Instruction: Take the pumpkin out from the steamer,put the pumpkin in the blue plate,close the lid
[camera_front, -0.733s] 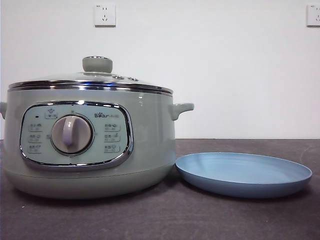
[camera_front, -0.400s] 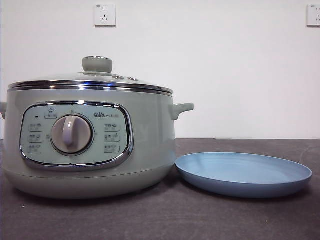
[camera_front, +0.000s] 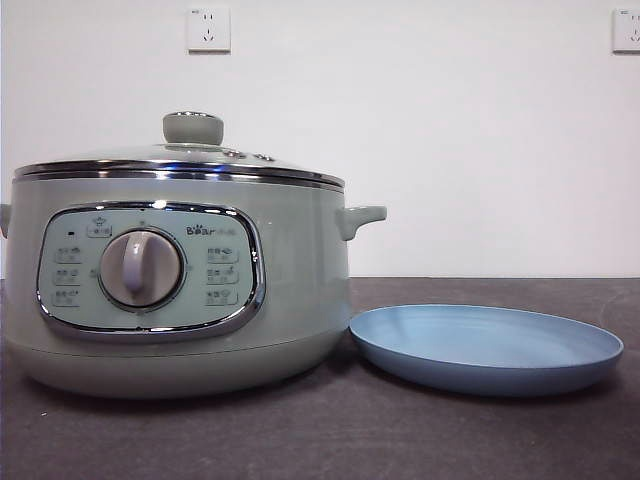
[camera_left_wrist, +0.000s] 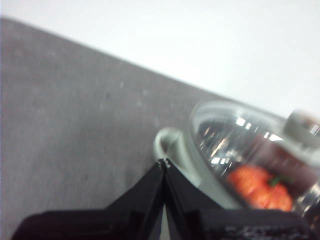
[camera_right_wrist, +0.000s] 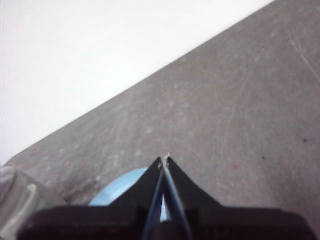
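Observation:
The sage-green steamer (camera_front: 175, 290) stands at the left of the front view with the glass lid (camera_front: 180, 160) closed on it. The pumpkin (camera_left_wrist: 260, 189) shows orange through the lid (camera_left_wrist: 235, 145) in the left wrist view. The blue plate (camera_front: 487, 345) lies empty to the right of the steamer. My left gripper (camera_left_wrist: 164, 162) is shut and empty, above the table beside the steamer's side handle (camera_left_wrist: 167, 142). My right gripper (camera_right_wrist: 164, 160) is shut and empty, above the table near the plate's edge (camera_right_wrist: 117, 192). Neither arm shows in the front view.
A dark grey table (camera_front: 320, 440) meets a white wall with two sockets (camera_front: 208, 28). In the right wrist view a bit of the steamer (camera_right_wrist: 20, 205) shows at the lower left corner.
The front view has shifted very slightly to the left. The steamer, lid and plate have not moved.

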